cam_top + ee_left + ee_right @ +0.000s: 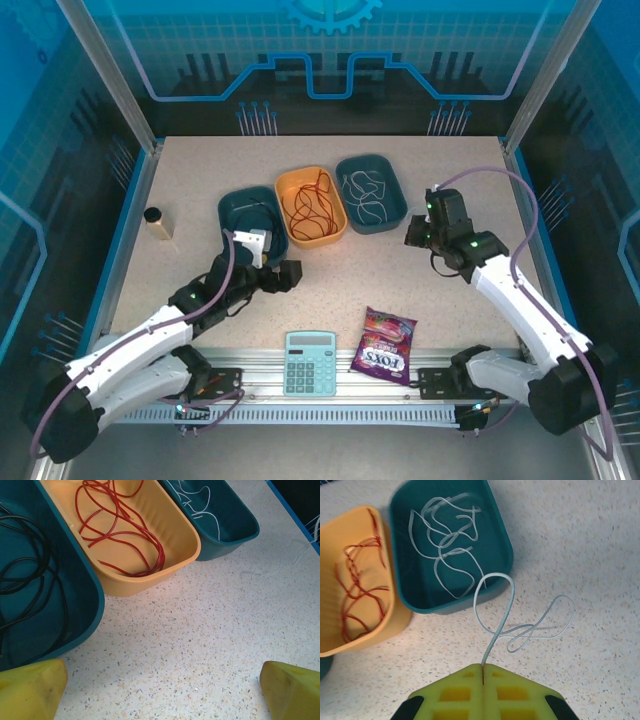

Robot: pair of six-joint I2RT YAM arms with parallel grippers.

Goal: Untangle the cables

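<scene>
Three bins stand in a row at the back of the table. The black cable point(45, 565) is coiled in the left teal bin point(248, 215). In the orange bin point(310, 205) lies the red cable point(122, 535). White cable point(447, 545) is looped in the right teal bin point(370, 192). My right gripper point(483, 667) is shut on a white cable point(490, 648) that rises past the bin's near rim, its loops lying on the table point(555, 625). My left gripper point(162, 680) hangs open over bare table in front of the left teal and orange bins, holding nothing.
A calculator point(311, 362) and a purple candy bag point(383, 344) lie near the front edge between the arm bases. A small dark-capped cylinder point(157, 222) stands at the far left. Blue-lined walls close in the table.
</scene>
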